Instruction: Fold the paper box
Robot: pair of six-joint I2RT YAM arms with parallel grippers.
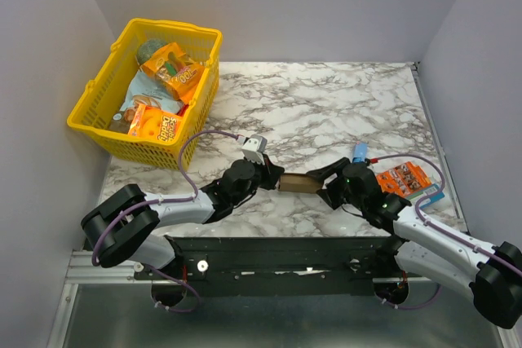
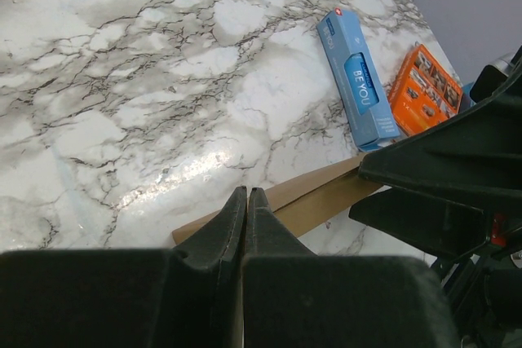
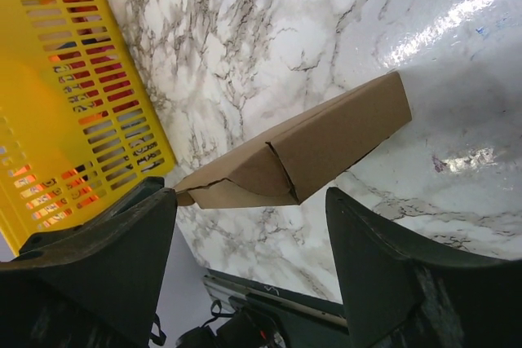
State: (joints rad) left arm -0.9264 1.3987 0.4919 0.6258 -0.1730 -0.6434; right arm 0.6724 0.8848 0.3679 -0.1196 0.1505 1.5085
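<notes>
While in left hand (image 1: 276, 178), paper box (image 1: 299, 183).

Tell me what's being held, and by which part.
The left gripper pinches the paper box by one end's edge; the right gripper stands open around the other end.

left claw (image 2: 246, 195) pinched shut, right claw (image 3: 251, 195) spread wide.

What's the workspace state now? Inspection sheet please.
Surface: marble table, bare in the middle.
Job's things: paper box, brown and slim, pinched at one end by the left gripper.
Clutter: yellow basket of snack packets far left; blue packet and orange packet on the right.
Grippers: left gripper shut on the box; right gripper open, fingers either side of the box.
Cables: purple cable looped along each arm.
Surroundings: grey walls on three sides.
</notes>
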